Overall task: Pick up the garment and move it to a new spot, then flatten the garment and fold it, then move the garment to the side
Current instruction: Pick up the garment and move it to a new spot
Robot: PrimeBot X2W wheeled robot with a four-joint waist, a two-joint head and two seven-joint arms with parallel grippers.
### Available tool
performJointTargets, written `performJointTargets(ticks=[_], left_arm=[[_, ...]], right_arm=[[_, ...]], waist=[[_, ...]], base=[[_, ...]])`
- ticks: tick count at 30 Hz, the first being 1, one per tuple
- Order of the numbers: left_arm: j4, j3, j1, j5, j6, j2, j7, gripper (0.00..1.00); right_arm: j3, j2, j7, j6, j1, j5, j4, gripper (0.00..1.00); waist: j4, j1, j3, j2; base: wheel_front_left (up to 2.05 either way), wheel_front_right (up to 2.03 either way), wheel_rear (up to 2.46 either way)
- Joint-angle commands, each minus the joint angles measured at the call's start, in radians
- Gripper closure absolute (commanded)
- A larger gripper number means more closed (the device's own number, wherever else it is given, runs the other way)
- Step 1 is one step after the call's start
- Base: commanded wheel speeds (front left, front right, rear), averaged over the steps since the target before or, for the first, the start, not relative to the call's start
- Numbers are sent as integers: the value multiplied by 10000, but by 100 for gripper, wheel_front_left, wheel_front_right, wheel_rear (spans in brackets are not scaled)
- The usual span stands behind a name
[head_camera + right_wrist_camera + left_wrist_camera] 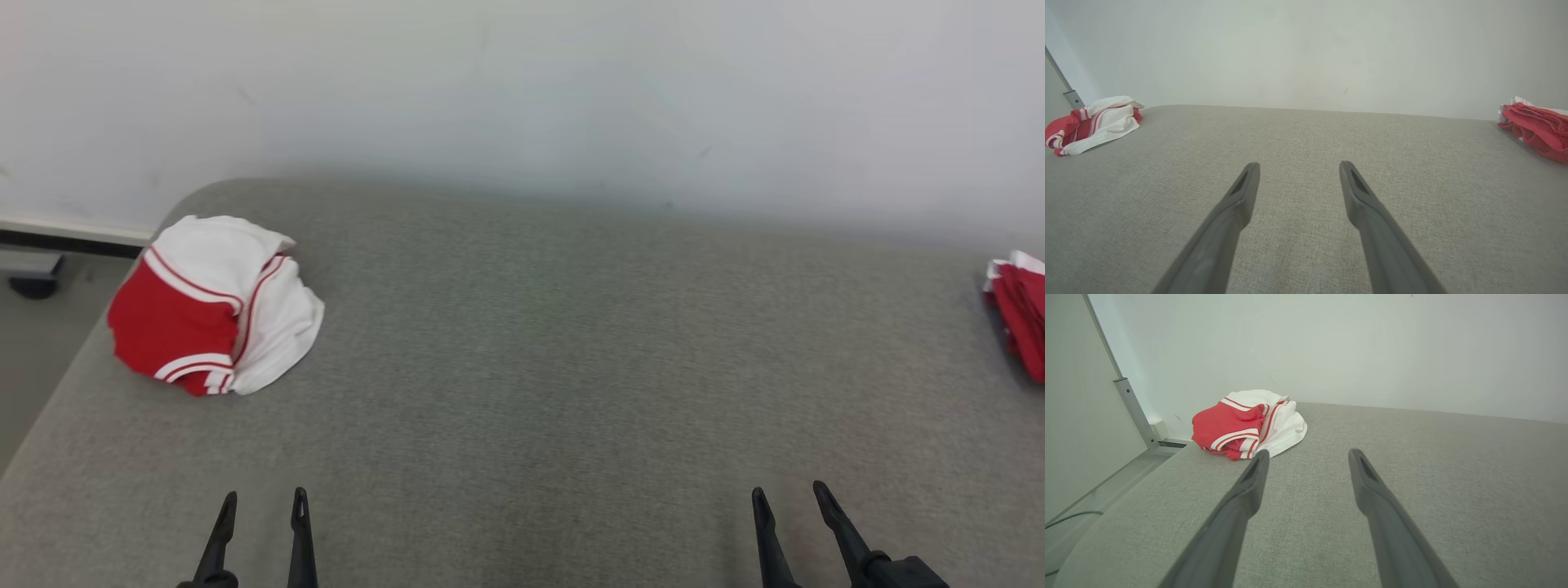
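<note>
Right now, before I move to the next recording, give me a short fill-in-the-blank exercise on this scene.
1. The crumpled red-and-white garment lies near the far ____ corner of the grey table.
2. The left end effector and the right end effector both stand ____, holding nothing.
3. The red cloth pile at the table's edge lies nearest the ____ end effector.
Missing words: left; open; right.

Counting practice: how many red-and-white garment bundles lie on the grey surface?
2. A crumpled bundle lies far left on the grey surface; a second bundle sits at its right edge, cut off by the frame, so more may be hidden.
</note>
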Motion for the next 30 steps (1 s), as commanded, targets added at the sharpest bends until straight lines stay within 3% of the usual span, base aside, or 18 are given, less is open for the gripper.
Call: performJointTargets(ticks=[1, 16, 30], left_arm=[[-34, -2, 193, -128, 43, -11, -24, 0], [23, 332, 361, -42, 104, -11, -24, 0], [-65, 482, 396, -235, 279, -13, -24, 0]], right_arm=[[-20, 8, -5, -28, 147, 53, -1, 0], [209, 10, -6, -28, 142, 146, 47, 0], [663, 8, -5, -28, -152, 54, 166, 0]], waist=[[707, 0, -128, 0], [2639, 0, -229, 0], [3412, 0, 6, 0]], base=[[0, 0, 0], [0, 0, 0], [0, 0, 0]])
